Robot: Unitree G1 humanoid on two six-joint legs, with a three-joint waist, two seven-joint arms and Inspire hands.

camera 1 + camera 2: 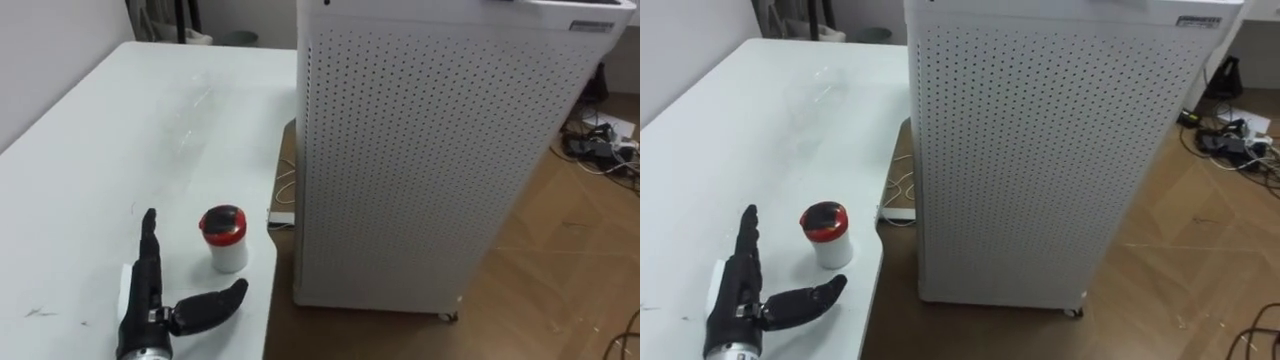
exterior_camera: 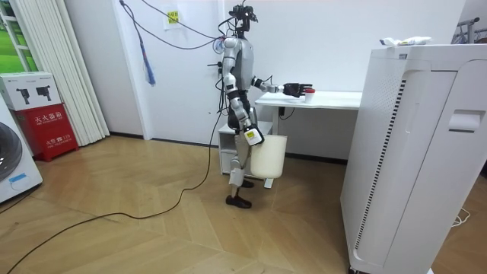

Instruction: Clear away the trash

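White bench (image 1: 120, 130) ran along the left of the frame, beside a tall perforated cabinet (image 1: 430, 150). The garbage, a small lidded cup (image 1: 226, 240), stood upright at lower left, ungrasped. The left hand (image 1: 146, 300) lay just beside it, fingers straight, thumb spread below the cup, holding nothing. The right hand (image 2: 253, 137) held a white bin (image 2: 268, 158) off the floor. Judged progress: grasp, lift and disposal not yet done.

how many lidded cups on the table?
1. Small white cup with red-and-black lid, upright near the white table's right front edge, beside the open left hand. None seen elsewhere; the tall white perforated cabinet may hide some.
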